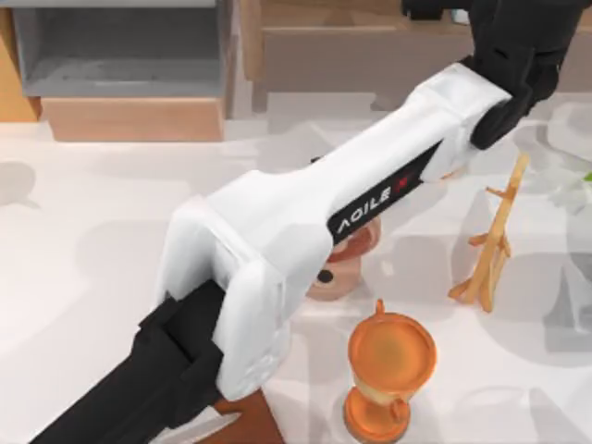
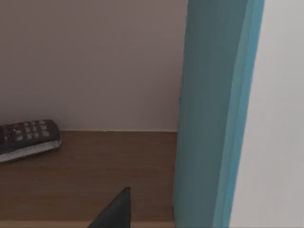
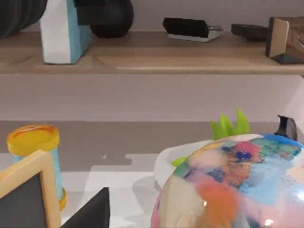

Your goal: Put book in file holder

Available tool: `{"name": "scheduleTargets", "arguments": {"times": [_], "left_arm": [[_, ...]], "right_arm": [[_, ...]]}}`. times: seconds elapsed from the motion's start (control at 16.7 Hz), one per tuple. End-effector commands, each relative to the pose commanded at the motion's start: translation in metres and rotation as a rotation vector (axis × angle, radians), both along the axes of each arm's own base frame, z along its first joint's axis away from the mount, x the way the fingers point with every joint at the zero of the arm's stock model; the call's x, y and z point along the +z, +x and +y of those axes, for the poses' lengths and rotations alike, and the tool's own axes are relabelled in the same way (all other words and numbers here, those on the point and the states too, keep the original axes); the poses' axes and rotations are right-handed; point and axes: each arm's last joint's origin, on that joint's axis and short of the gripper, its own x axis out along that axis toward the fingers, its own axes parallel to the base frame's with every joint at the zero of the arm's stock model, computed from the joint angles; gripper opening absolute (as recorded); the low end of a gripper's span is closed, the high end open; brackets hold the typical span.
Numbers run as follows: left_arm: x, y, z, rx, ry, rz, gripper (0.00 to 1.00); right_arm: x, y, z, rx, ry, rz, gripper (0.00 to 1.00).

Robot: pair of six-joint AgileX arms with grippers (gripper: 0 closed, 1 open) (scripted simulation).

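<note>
The light-blue book [image 3: 61,33] stands upright on the long wooden shelf [image 3: 166,59]; its cover [image 2: 213,114] is close up in the left wrist view. My left arm stretches across the table to the far right, and its gripper [image 1: 439,9] is at the shelf beside the book. The gripper is open: one dark fingertip [image 2: 114,211] shows, with a gap of bare shelf between it and the book. The grey file holder [image 1: 120,55] with wood sides stands at the far left, well away from the book. My right gripper [image 3: 152,223] hangs open low over the table, one finger [image 3: 92,211] showing.
A remote [image 2: 28,137] lies on the shelf near the book. On the table are an orange cup [image 1: 391,356], a wooden rack [image 1: 490,245], a colourful globe [image 3: 228,185], a yellow-lidded can [image 3: 33,142] and a small framed blackboard [image 3: 23,190].
</note>
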Motion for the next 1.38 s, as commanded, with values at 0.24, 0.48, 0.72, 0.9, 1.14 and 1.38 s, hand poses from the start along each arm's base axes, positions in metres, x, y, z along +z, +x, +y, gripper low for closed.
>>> {"name": "scheduleTargets", "arguments": {"times": [0.24, 0.48, 0.72, 0.9, 1.14, 1.38], "left_arm": [[0.000, 0.000, 0.000, 0.000, 0.000, 0.000, 0.40], [0.000, 0.000, 0.000, 0.000, 0.000, 0.000, 0.10], [0.000, 0.000, 0.000, 0.000, 0.000, 0.000, 0.00], [0.000, 0.000, 0.000, 0.000, 0.000, 0.000, 0.00], [0.002, -0.002, -0.002, -0.005, 0.001, 0.000, 0.00], [0.011, -0.004, 0.000, -0.005, 0.001, -0.001, 0.00]], "right_arm": [[0.000, 0.000, 0.000, 0.000, 0.000, 0.000, 1.00], [0.000, 0.000, 0.000, 0.000, 0.000, 0.000, 1.00], [0.000, 0.000, 0.000, 0.000, 0.000, 0.000, 1.00], [0.000, 0.000, 0.000, 0.000, 0.000, 0.000, 1.00], [0.000, 0.000, 0.000, 0.000, 0.000, 0.000, 1.00], [0.000, 0.000, 0.000, 0.000, 0.000, 0.000, 1.00]]}}
